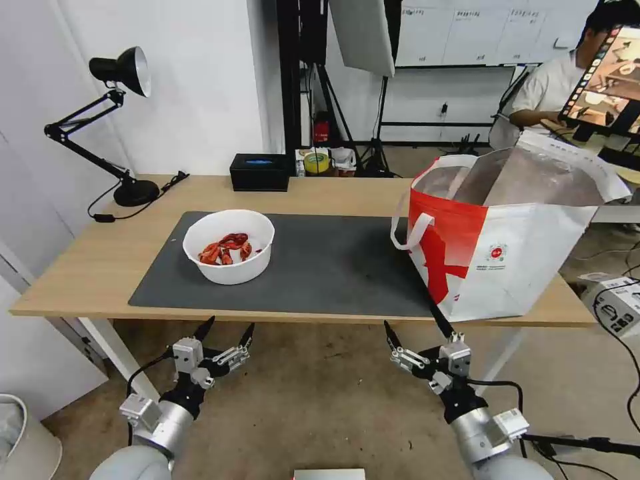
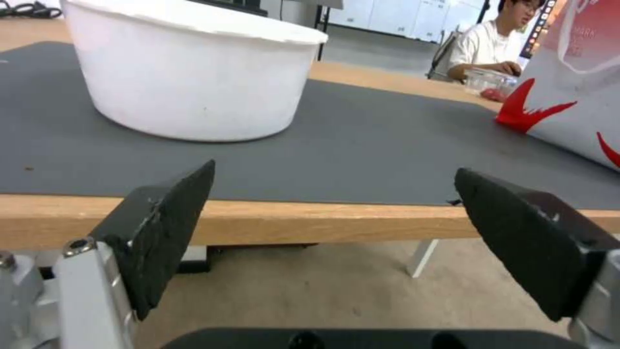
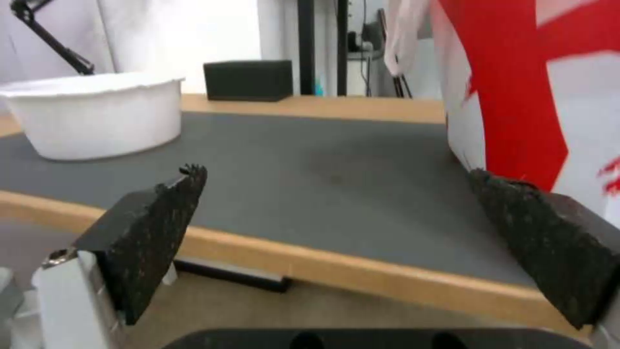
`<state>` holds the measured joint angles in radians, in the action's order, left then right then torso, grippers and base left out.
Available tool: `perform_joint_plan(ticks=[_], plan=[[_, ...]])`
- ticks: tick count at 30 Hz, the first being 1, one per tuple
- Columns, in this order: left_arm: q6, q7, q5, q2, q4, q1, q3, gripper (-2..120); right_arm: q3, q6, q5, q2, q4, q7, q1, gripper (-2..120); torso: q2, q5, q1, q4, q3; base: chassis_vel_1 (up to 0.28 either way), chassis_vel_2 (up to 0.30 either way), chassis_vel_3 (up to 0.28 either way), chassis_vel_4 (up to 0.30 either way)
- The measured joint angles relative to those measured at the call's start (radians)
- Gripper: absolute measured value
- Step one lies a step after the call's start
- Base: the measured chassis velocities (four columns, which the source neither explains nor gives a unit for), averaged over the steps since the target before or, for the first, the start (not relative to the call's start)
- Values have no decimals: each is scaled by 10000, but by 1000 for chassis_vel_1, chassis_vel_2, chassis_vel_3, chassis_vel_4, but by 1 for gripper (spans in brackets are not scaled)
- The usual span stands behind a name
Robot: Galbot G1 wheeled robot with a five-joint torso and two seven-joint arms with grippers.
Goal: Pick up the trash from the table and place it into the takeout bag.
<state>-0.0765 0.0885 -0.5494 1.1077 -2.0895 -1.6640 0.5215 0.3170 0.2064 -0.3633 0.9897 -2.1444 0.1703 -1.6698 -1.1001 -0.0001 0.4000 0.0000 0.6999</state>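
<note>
A white round bowl (image 1: 229, 245) of red crayfish shells, the trash in view, sits on the left part of the dark grey mat (image 1: 320, 267) on the light-wood table (image 1: 80, 280). The wrist views show the bowl (image 2: 187, 72) (image 3: 94, 114) from the side. The red-and-white takeout bag (image 1: 507, 240) stands open at the table's right end, foil lining showing; its wall (image 3: 536, 87) (image 2: 575, 77) fills a corner of each wrist view. My left gripper (image 1: 227, 330) (image 2: 333, 184) and right gripper (image 1: 413, 327) (image 3: 336, 189) hang open and empty just in front of the table's front edge.
A black box (image 1: 260, 172) (image 3: 249, 80) stands at the table's back edge, and a black desk lamp (image 1: 117, 120) at the back left corner. A grey bin (image 1: 20, 437) sits on the floor to the left. A person sits behind the bag.
</note>
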Motion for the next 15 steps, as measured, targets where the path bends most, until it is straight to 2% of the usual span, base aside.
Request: perform_joint_plan(ticks=[15], plan=[[-40, 10, -40, -72, 105, 4, 39, 100, -16, -166, -49, 111, 260, 32, 3, 100, 1, 0, 0, 0, 0, 0, 0, 0, 0]])
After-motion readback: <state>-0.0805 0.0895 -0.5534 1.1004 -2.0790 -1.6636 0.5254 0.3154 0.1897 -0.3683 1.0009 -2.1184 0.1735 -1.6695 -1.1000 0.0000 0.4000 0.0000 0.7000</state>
